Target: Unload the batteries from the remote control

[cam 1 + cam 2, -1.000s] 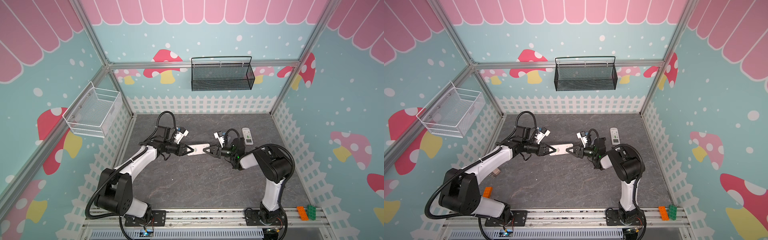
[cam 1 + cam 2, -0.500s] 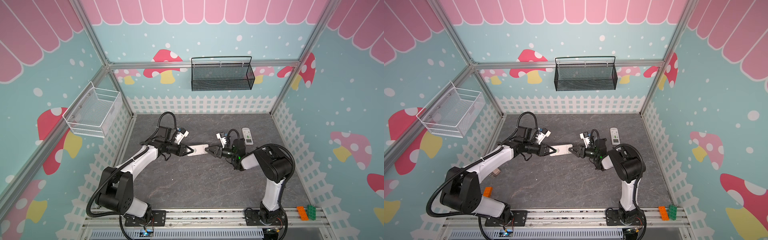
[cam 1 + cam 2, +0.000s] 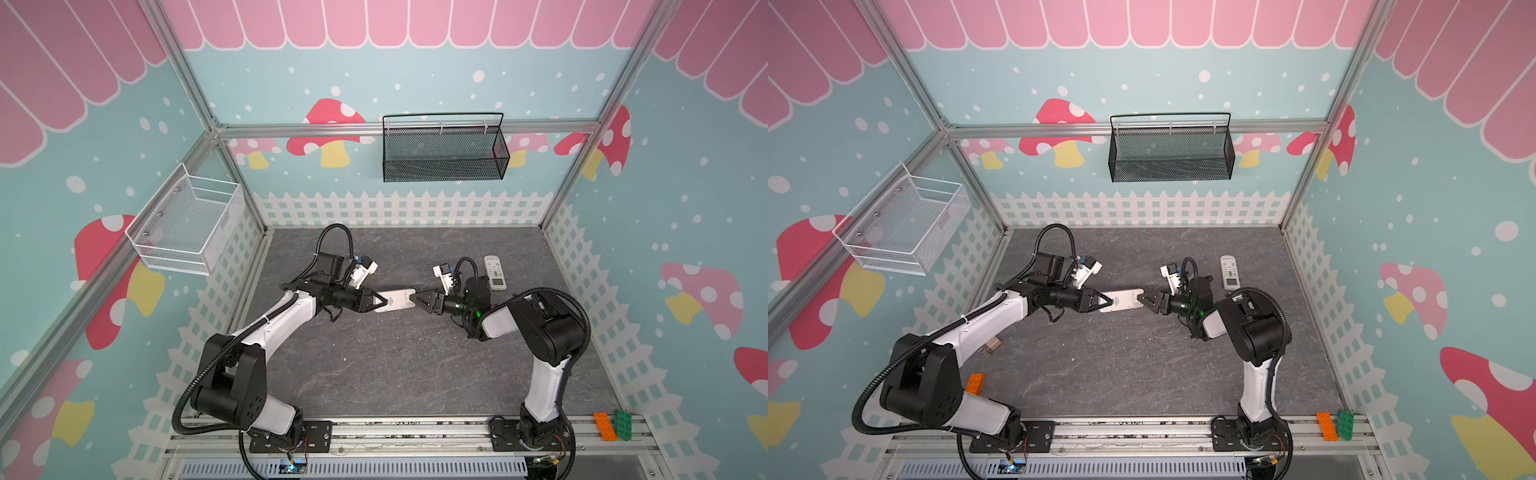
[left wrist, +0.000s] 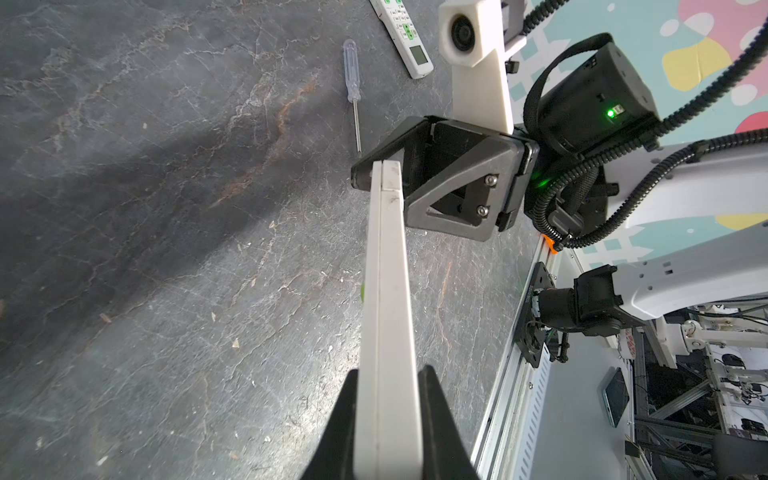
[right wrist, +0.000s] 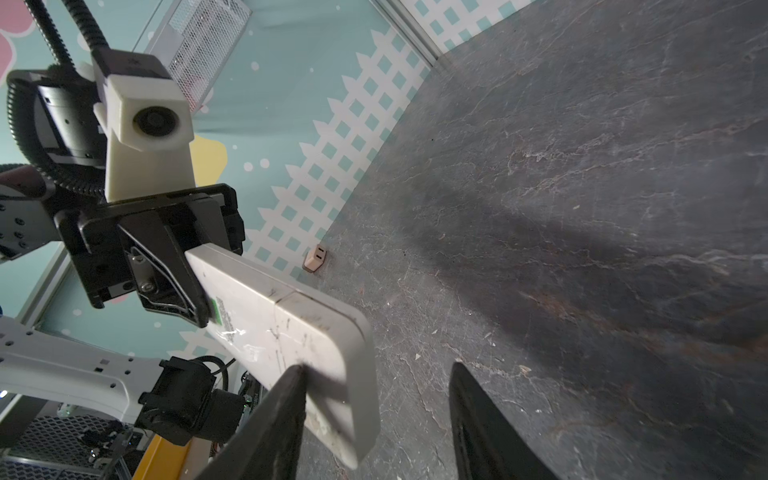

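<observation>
- Since a second ago my right gripper (image 5: 376, 368) has let go of the long white plastic remote control (image 5: 286, 328). Its jaws now stand apart, one finger (image 5: 282, 415) at the rounded end, touching or just beside it, I cannot tell which. The other is well clear.
- My left gripper (image 4: 388, 374) is clamped on the opposite end, pressing both flat faces and holding it edge-on above the grey stone-patterned table (image 3: 395, 365).
- In both top views the remote control spans the space between my two grippers near the table's middle.
- The right wrist view shows its back: a seam across the shell with the end cover seated, a green-edged label and some clear tape.
- I see the batteries in no view and cannot tell whether they sit inside.
- Only the left wrist view shows a clear-handled screwdriver with a thin steel shaft (image 4: 353, 83) on the table beyond my right gripper.
- Near it lies a second white remote with a small screen (image 4: 405, 37). The top views show this remote (image 3: 494, 272) behind my right arm, but I cannot make out the screwdriver there.
- A small beige plastic piece with two dark slots (image 5: 315, 259) lies at the foot of the picket-fence wall.
- A top view shows it (image 3: 992, 345) beside my left arm, near an orange toy brick (image 3: 975, 383).
- The left wrist view cuts my own fingers off at its edge.
</observation>
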Robot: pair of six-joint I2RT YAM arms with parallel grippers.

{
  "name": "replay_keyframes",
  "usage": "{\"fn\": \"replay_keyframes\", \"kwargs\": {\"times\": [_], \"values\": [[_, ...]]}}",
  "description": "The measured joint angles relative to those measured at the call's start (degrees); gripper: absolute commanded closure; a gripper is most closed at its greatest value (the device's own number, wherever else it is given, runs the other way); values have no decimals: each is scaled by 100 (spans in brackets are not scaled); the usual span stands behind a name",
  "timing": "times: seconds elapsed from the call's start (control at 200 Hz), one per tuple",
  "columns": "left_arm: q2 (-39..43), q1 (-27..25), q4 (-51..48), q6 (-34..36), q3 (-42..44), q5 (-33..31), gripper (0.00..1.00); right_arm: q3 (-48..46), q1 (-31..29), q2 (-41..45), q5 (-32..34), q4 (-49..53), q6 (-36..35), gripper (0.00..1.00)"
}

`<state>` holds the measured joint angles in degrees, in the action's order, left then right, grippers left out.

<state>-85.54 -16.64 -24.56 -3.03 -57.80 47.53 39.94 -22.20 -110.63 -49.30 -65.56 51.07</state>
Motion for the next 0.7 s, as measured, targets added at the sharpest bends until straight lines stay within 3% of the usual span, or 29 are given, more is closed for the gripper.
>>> {"fn": "replay_keyframes", "kwargs": {"times": [0.24,0.49,0.7], "values": [[-50,-13,-7,-20,-50,-20,100,0,-85,0,46,85,-26,43],[-61,-7,-90,-20,-55,-210,100,-22,-146,42,345,339,-343,73],[-55,-4,-179,24,-125,-254,100,-337,24,284,750,741,-610,81]]}}
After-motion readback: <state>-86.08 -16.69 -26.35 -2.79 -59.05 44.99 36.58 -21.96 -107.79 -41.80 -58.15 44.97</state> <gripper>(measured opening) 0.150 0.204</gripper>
